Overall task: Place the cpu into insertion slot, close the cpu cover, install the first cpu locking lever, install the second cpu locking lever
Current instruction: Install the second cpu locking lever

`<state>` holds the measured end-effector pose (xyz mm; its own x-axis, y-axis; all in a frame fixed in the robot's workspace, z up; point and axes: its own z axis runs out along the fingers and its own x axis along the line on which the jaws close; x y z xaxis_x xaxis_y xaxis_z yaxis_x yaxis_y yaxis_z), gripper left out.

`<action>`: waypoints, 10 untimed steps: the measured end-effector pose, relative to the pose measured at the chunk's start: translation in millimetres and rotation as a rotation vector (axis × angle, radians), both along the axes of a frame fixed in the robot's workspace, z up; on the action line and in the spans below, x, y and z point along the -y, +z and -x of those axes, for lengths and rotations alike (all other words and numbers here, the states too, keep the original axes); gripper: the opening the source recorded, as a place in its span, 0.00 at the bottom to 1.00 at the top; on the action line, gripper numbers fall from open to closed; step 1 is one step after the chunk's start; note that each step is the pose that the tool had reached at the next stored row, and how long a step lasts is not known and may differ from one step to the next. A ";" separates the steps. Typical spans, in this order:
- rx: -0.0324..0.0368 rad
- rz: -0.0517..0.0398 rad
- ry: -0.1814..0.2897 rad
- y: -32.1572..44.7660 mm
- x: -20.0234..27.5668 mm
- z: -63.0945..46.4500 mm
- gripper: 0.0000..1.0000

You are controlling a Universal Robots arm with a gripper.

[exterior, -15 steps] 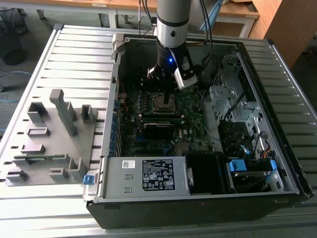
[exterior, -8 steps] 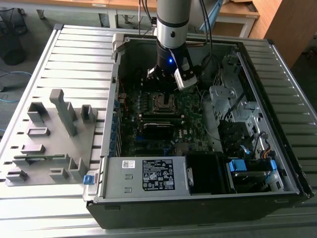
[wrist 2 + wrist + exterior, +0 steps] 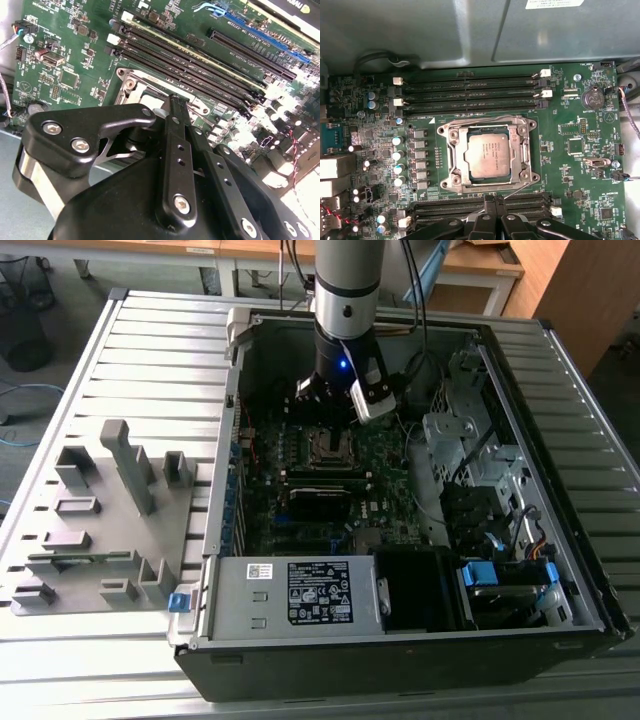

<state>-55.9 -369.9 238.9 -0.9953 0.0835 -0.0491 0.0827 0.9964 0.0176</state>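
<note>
The cpu (image 3: 488,157), a flat silver-grey square, lies in the socket on the green motherboard (image 3: 570,130). The cpu cover (image 3: 451,150), a silvery frame, lies flat around it. One wire locking lever (image 3: 485,119) runs along the socket's edge by the memory slots. The other lever (image 3: 516,189) slants off the opposite edge toward my fingertips. My gripper (image 3: 496,202) is shut, its tips just beside that socket edge (image 3: 150,95), with nothing visible between them. In the exterior view the gripper (image 3: 322,400) hangs over the socket (image 3: 330,448) inside the open computer case.
Black memory slots (image 3: 470,92) flank the socket on both sides. Capacitors (image 3: 398,155) stand close by. In the exterior view a power supply (image 3: 300,595) fills the case's near end, drive cages (image 3: 470,455) its right, and a grey fixture plate (image 3: 100,520) lies at the left.
</note>
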 end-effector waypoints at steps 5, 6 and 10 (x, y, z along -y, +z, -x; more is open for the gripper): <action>0.0003 -0.0002 0.000 -2.0 -0.1 2.3 0.10; 0.0003 -0.0001 0.000 -2.6 0.0 2.7 0.10; 0.0001 0.0002 0.000 -4.2 0.0 3.5 0.10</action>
